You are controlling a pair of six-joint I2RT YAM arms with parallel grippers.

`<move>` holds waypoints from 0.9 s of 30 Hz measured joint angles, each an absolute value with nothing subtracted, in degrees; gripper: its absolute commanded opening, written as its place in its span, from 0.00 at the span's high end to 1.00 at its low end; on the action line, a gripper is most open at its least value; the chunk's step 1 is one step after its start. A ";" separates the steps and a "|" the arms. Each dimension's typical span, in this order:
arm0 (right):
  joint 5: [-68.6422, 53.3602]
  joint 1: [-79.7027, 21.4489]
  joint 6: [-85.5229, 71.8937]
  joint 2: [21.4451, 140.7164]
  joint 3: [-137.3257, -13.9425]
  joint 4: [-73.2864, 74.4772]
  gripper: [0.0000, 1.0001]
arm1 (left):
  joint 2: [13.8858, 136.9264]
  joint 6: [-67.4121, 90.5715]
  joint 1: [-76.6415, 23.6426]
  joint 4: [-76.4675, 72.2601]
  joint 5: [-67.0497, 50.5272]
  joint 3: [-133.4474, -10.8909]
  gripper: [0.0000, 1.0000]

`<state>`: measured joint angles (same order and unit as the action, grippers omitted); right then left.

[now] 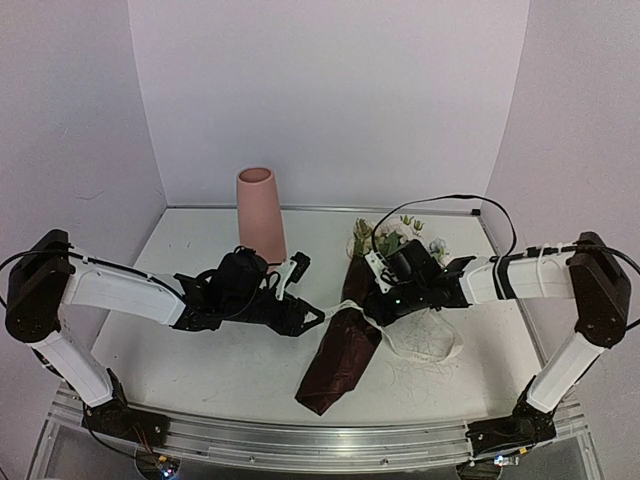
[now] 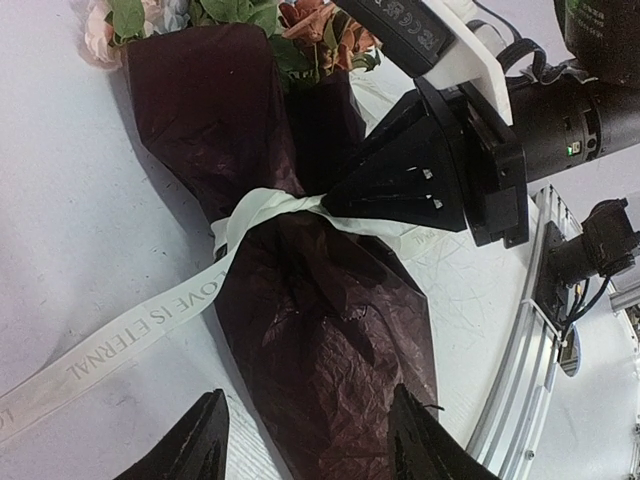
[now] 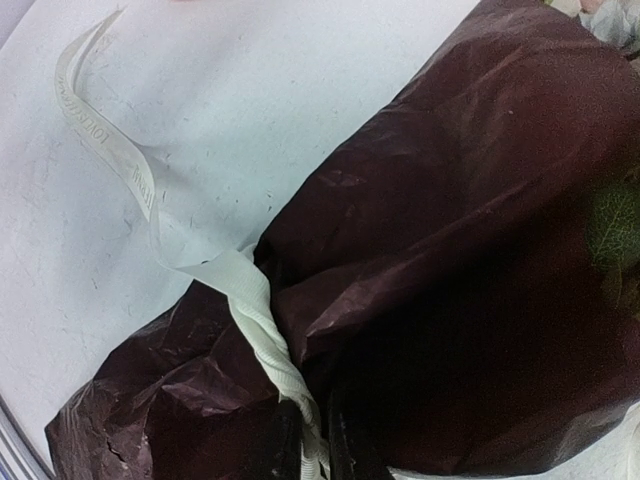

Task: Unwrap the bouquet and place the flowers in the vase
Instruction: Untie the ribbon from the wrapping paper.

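Left gripper hangs spread beside the wrapped lower half of the bouquet. Behind it a pink vase stands upright on the table. Right of both, the bouquet lies flat, tied, with its flowers pointing away. At its waist the right gripper pinches the cream ribbon.

White table; salmon-pink vase upright at the far side, left of centre; bouquet lying right of centre, flowers at its far end; cream ribbon trailing over the tabletop.
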<state>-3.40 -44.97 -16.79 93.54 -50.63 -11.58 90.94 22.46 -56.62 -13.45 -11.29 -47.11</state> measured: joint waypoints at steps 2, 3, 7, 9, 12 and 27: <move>-3.40 -45.08 -16.79 93.37 -50.63 -11.49 0.93 | 90.95 22.46 -56.62 -13.45 -11.31 -47.11 0.45; -3.39 -45.10 -16.73 93.19 -50.62 -11.45 0.94 | 90.98 22.47 -56.62 -13.46 -11.32 -47.11 0.45; -3.36 -45.10 -16.81 89.07 -49.85 -10.78 0.97 | 91.13 22.46 -56.60 -13.43 -11.31 -47.11 0.45; -3.28 -45.10 -16.90 85.54 -48.87 -10.69 0.96 | 91.13 22.46 -56.62 -13.44 -11.31 -47.11 0.45; -2.88 -45.10 -17.27 81.59 -47.37 -10.69 0.92 | 91.15 22.43 -56.62 -13.45 -11.31 -47.12 0.45; 0.43 -45.10 -22.11 81.21 -37.88 -12.96 0.82 | 97.55 18.96 -56.62 -12.32 -12.28 -54.10 0.47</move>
<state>0.43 -45.10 -22.11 81.21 -37.88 -12.96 97.55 18.96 -56.62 -12.32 -12.28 -54.10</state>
